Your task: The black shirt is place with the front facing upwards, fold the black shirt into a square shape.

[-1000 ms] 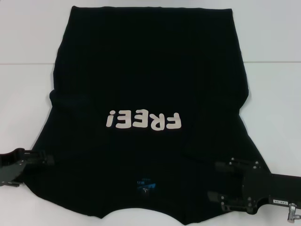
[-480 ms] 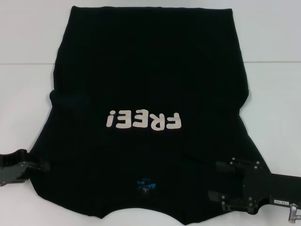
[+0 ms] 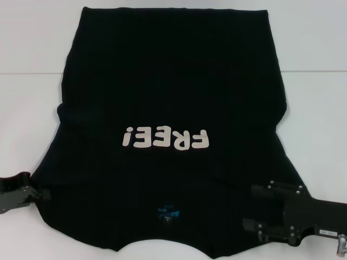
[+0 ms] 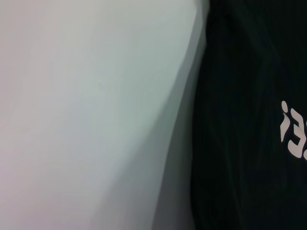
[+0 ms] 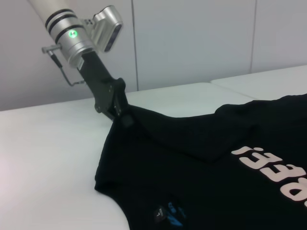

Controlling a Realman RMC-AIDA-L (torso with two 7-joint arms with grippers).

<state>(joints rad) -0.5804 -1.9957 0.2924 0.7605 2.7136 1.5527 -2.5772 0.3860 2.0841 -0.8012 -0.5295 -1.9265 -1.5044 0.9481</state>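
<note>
The left claw is clenched on the edge of the black shirt at the robot's near left; the right wrist view shows it pinching that sleeve edge and lifting the cloth slightly into a ridge. The right claw rests over the shirt's near right corner with its two fingers parted, one apart from the other, grasping nothing. The black shirt lies spread flat on the white desk, front up, collar and small blue neck label nearest the robot, the off-white "FREE!" print across its middle.
</note>
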